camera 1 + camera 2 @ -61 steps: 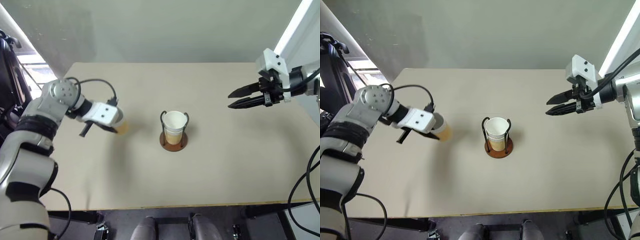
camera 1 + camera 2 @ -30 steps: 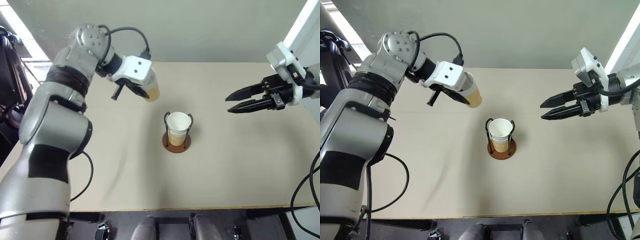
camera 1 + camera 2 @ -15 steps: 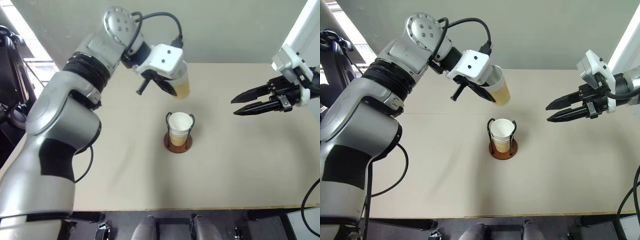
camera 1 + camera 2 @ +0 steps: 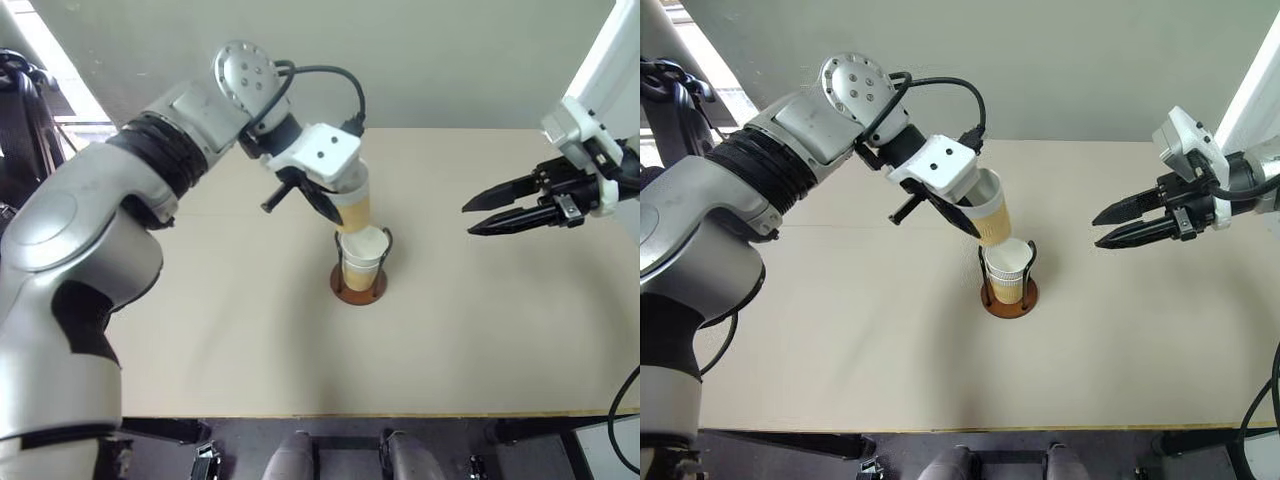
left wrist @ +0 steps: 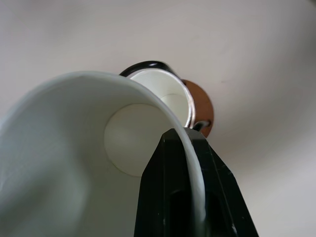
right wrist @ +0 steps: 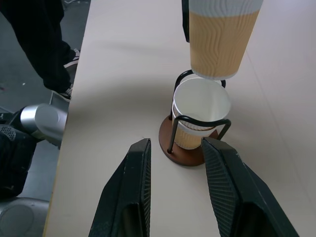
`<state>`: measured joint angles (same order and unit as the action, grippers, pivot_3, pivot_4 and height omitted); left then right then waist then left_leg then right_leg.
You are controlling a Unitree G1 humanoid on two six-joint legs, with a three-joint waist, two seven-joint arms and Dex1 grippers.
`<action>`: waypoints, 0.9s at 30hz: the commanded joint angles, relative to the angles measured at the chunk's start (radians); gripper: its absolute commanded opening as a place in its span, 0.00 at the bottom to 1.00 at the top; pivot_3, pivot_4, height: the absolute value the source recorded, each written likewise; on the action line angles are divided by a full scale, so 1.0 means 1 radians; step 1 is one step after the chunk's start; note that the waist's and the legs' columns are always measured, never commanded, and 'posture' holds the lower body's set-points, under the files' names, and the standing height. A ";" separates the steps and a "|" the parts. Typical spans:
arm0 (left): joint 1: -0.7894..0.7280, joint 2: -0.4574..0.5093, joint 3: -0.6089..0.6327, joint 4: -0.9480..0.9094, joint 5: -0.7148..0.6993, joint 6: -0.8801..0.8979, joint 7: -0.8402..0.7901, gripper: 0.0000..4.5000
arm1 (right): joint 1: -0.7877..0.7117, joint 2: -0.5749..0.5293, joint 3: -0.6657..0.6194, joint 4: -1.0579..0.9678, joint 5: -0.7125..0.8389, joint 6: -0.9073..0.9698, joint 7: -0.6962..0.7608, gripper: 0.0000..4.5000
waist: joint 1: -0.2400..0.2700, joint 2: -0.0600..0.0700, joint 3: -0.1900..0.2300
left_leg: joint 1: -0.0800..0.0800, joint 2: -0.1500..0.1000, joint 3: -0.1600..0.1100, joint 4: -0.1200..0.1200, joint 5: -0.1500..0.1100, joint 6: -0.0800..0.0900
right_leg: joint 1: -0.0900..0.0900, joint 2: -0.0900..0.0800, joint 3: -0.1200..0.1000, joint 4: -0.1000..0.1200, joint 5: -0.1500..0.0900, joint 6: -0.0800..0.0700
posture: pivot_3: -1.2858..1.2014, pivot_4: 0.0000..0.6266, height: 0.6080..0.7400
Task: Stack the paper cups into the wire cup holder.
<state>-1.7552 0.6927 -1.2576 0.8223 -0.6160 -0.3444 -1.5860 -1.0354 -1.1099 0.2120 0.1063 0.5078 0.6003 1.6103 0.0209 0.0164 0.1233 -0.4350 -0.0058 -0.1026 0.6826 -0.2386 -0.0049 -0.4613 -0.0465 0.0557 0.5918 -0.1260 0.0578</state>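
My left gripper [image 4: 335,200] is shut on the rim of a tan-orange paper cup [image 4: 353,209], one finger [image 5: 183,197] inside its white wall. The cup hangs tilted, its base just above the mouth of two nested paper cups [image 6: 201,106]. Those stand in the wire cup holder [image 4: 358,287], a reddish-brown disc with black wire loops near the middle of the table. The left wrist view looks through the held cup [image 5: 74,148] down onto the holder's cups [image 5: 165,91]. Off to the right, above the table, my right gripper [image 4: 470,218] is open and points at the holder with nothing between its fingers.
The beige table [image 4: 220,340] is bare around the holder, with its front edge near me and a grey wall behind. In the right wrist view a person's dark trouser legs and shoes [image 6: 47,44] stand beyond the table's front edge.
My left arm has carried the cup right and down from left of the holder to just above it, and the cup has turned more upright. The right gripper has kept still.
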 commanded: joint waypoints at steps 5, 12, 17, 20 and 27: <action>-0.040 -0.016 -0.004 0.012 -0.043 -0.017 -0.028 0.00 | -0.019 -0.026 -0.007 -0.018 0.021 -0.003 0.004 0.35 | 0.003 0.000 0.000 | 0.000 -0.002 0.001 -0.001 0.000 0.000 | 0.000 0.002 0.000 0.000 -0.001 0.001 | 0.52 0.24 1.00; -0.023 -0.032 -0.027 0.038 -0.029 -0.055 -0.028 0.00 | -0.005 -0.032 -0.015 -0.031 0.021 0.002 0.004 0.35 | 0.003 0.001 0.000 | 0.000 -0.001 -0.001 -0.001 -0.001 0.000 | 0.001 -0.004 0.001 -0.001 -0.002 0.002 | 0.52 0.24 1.00; -0.011 -0.057 -0.022 0.067 -0.011 -0.090 -0.028 0.00 | 0.004 -0.034 -0.019 -0.039 0.023 0.008 0.004 0.35 | 0.004 0.001 0.000 | 0.000 -0.002 -0.001 -0.001 -0.001 0.000 | 0.002 -0.004 0.000 -0.001 -0.002 0.002 | 0.52 0.24 1.00; -0.007 -0.065 -0.024 0.075 -0.003 -0.104 -0.028 0.00 | 0.008 -0.038 -0.020 -0.043 0.023 0.013 0.004 0.35 | 0.004 0.001 0.000 | 0.000 -0.002 -0.001 -0.001 -0.001 0.000 | 0.002 -0.005 0.000 -0.001 -0.002 0.002 | 0.52 0.24 1.00; 0.001 -0.076 -0.018 0.070 -0.006 -0.107 -0.028 0.00 | 0.016 -0.039 -0.029 -0.056 0.021 0.023 0.004 0.35 | 0.003 0.001 0.000 | 0.000 -0.002 -0.001 -0.001 -0.001 0.001 | 0.002 -0.005 0.000 -0.002 -0.002 0.003 | 0.52 0.24 1.00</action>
<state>-1.7426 0.6114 -1.2927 0.8949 -0.6230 -0.4409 -1.5859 -1.0110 -1.1254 0.2179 0.0721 0.5106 0.6203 1.6104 0.0244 0.0175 0.1238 -0.4350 -0.0086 -0.1024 0.6814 -0.2395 -0.0043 -0.4594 -0.0517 0.0550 0.5900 -0.1283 0.0610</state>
